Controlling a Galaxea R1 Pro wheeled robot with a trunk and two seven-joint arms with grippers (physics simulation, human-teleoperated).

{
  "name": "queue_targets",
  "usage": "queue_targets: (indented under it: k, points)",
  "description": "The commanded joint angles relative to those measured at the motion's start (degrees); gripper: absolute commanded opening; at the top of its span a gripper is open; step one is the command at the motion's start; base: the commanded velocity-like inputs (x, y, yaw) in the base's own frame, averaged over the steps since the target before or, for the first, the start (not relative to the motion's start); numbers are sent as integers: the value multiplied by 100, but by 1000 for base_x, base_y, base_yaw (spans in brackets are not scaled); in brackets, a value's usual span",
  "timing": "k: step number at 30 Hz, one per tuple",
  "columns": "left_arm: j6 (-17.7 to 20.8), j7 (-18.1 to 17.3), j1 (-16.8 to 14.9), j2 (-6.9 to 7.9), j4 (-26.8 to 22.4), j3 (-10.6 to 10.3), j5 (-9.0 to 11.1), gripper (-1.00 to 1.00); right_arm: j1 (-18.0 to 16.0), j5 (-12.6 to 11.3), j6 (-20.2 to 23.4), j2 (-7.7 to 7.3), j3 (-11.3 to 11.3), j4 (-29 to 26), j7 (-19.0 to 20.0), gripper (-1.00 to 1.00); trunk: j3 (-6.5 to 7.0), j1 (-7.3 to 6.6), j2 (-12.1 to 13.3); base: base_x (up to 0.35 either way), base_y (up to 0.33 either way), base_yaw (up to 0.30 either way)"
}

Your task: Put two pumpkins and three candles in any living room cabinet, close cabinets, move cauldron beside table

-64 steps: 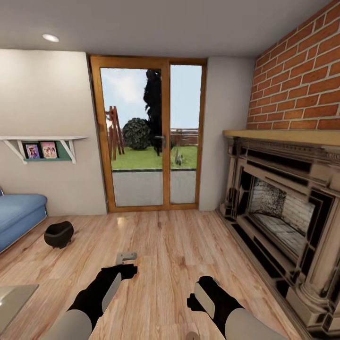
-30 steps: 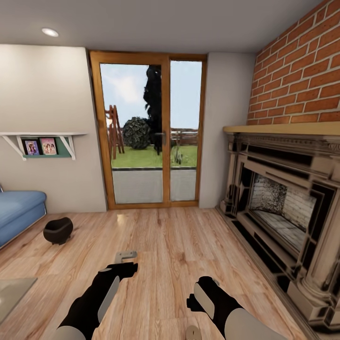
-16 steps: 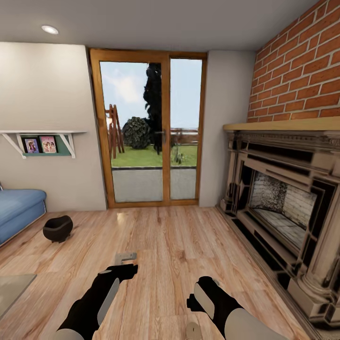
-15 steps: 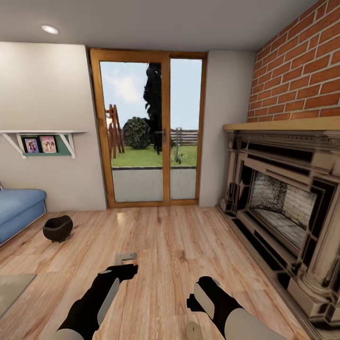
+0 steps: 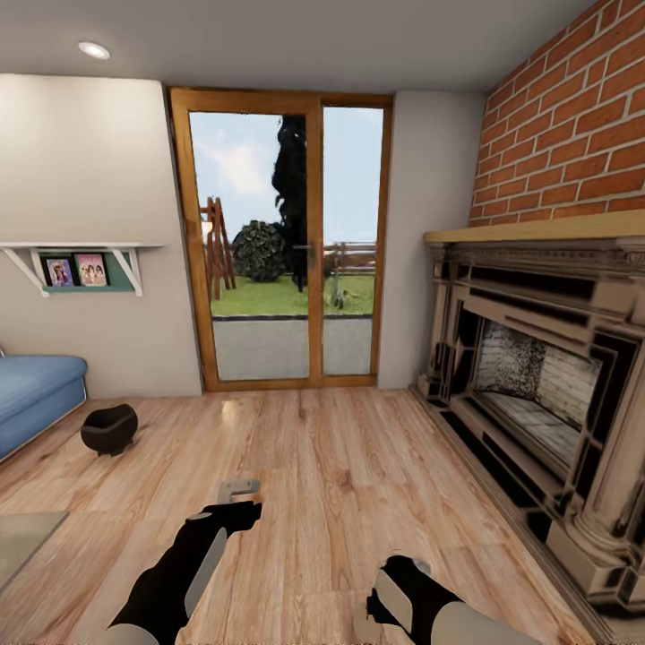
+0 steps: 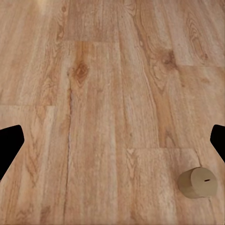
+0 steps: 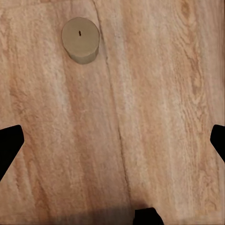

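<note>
I am lowering my right pincer (image 7: 112,140), jaws spread wide and empty like my left pincer (image 6: 112,140), so I should centre it over the candle (image 7: 81,39) standing on the floor (image 5: 340,466) before descending.

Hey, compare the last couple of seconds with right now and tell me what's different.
The head camera has tilted down a little, so the whole room sits higher in the picture. The right arm has drawn back toward the robot; its gripper now shows lower, near the bottom edge. Nothing was grasped or released. The left gripper, the cauldron on the floor by the blue sofa, and the candle on the floor look unmoved.
</note>
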Motion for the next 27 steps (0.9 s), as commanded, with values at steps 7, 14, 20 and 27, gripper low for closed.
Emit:
queue_targets:
  k: [7, 14, 20, 27]
  points:
    - [23, 50, -3, 2, -6, -17, 53, 100, 21, -36, -608, 0, 12, 375, 371, 100, -133, 154, -286, 0, 0, 0]
    - [23, 50, -2, 2, -11, -22, 56, 100, 93, -16, -672, 0, 20, 544, 437, 100, -258, 307, -566, 0, 0, 0]
    - [23, 50, -2, 2, -14, -25, 60, 100, 127, -2, -888, 0, 19, 734, 449, 100, -276, 329, -607, 0, 0, 0]
    - [23, 52, 0, 2, -16, -25, 61, 100, 128, 7, -1123, 0, 27, 672, 451, 100, -366, 439, -807, 0, 0, 0]
